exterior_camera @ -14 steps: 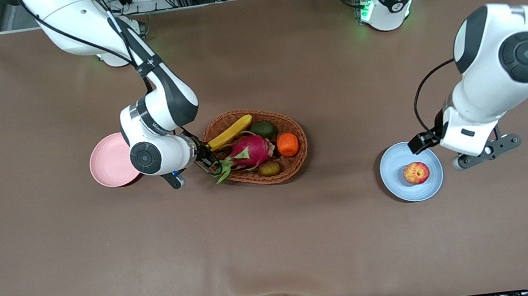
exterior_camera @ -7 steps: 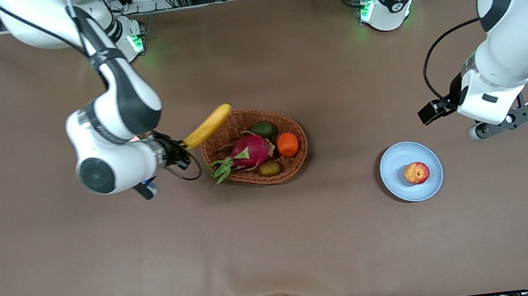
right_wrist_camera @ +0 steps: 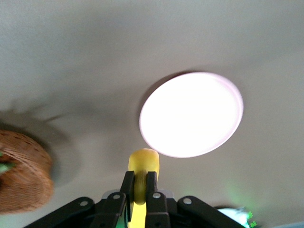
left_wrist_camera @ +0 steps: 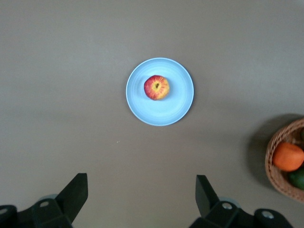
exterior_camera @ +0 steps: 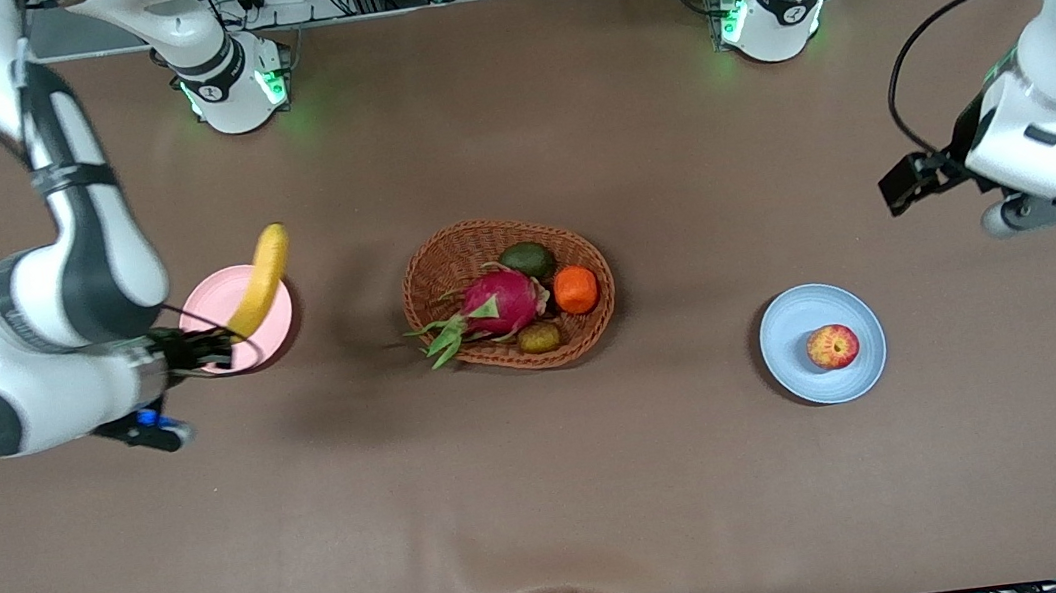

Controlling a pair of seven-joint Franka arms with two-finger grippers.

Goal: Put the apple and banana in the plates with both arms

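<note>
My right gripper (exterior_camera: 217, 347) is shut on one end of the yellow banana (exterior_camera: 260, 280) and holds it in the air over the pale pink plate (exterior_camera: 210, 316). In the right wrist view the banana (right_wrist_camera: 143, 166) sits between the fingers, with the pink plate (right_wrist_camera: 192, 114) below. The red and yellow apple (exterior_camera: 832, 346) lies on the pale blue plate (exterior_camera: 793, 324). My left gripper (exterior_camera: 1051, 204) is open and empty, raised above the table near the left arm's end. The left wrist view shows the apple (left_wrist_camera: 156, 87) on the blue plate (left_wrist_camera: 175, 105).
A brown wicker basket (exterior_camera: 458, 256) stands mid-table with a magenta dragon fruit (exterior_camera: 496, 303), an orange fruit (exterior_camera: 576, 290), a green fruit (exterior_camera: 528, 260) and a small brown fruit (exterior_camera: 539, 337). The basket's edge shows in both wrist views (left_wrist_camera: 275, 164) (right_wrist_camera: 26, 171).
My right gripper lifted the banana out of the basket and carried it toward the right arm's end, over the pink plate. My left gripper rose and drew back from the blue plate.
</note>
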